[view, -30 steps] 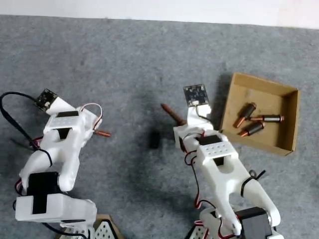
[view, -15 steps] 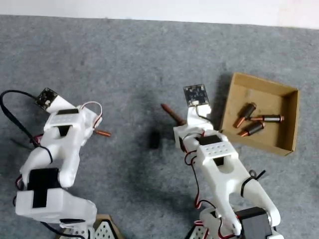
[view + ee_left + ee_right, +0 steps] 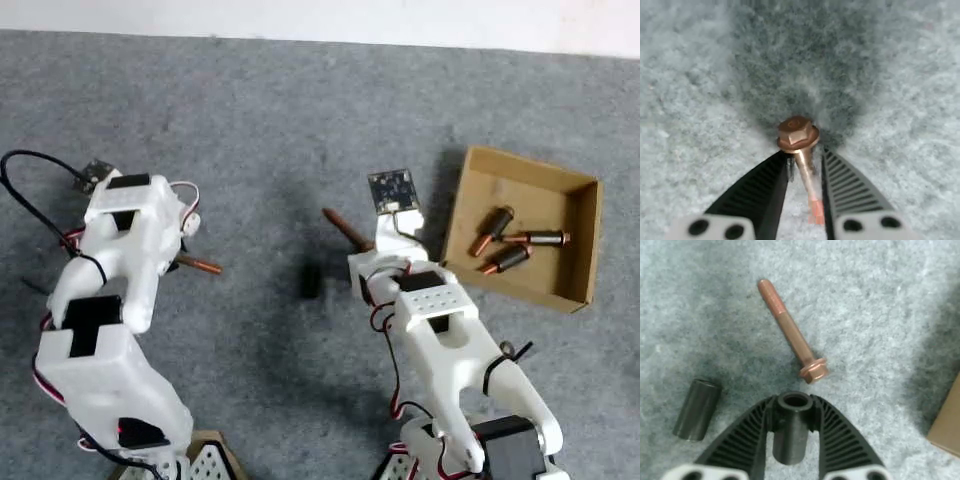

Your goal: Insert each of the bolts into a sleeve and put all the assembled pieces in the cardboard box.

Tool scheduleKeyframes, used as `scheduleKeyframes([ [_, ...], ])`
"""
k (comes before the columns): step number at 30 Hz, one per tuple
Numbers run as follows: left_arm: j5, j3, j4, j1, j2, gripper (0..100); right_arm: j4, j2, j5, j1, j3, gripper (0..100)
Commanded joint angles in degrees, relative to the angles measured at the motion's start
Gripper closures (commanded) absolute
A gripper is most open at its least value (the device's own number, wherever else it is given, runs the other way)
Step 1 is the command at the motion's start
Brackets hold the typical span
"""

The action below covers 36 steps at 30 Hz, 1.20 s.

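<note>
Held bolt (image 3: pixel 799 137): copper, flanged hex head, shank pinched in my left gripper (image 3: pixel 805 156), at the left.
Held sleeve (image 3: pixel 792 427): dark tube, clamped in my right gripper (image 3: pixel 794 402), open end showing.
Loose bolt (image 3: pixel 790 332): copper, flat on the carpet mid-scene, tip pointing far-left.
Loose sleeve (image 3: pixel 696 410): dark, lying just left of my right arm.
Cardboard box (image 3: pixel 575 240): tan, open-topped, at the right.
Assembled pieces (image 3: pixel 505 261): three, lying inside the box.
</note>
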Motion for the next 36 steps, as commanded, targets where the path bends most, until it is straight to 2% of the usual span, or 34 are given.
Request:
scheduleKeyframes([
  [1, 0.4, -0.5, 0.8, -2.2, 0.7, 98, -1.3, -2.1, 0.6, 0.2, -0.3, 98.9],
  [11, -0.1, -0.9, 0.0, -1.9, -1.4, 100, -1.3, -2.7, 1.1, -1.3, -0.2, 99.2],
  [15, -4.6, 2.1, -1.8, -0.1, -8.6, 100, -3.3, -2.7, 7.6, -5.8, 1.8, 99.3],
  [19, -5.8, 12.5, -8.6, 3.7, -18.2, 100, -10.6, -2.8, 10.6, -8.3, 7.3, 99.3],
  [25, -12.7, 31.7, -21.5, 7.3, -39.3, 100, -11.6, -8.6, 10.4, -8.0, 9.4, 99.3],
  [29, -13.4, 41.8, -25.9, 11.1, -51.9, 100, -15.8, -13.8, 10.3, -8.2, 14.2, 99.3],
  [36, -13.1, 51.3, -27.3, 11.6, -69.7, 100, -23.9, -22.5, 10.5, -10.0, 23.0, 99.3],
])
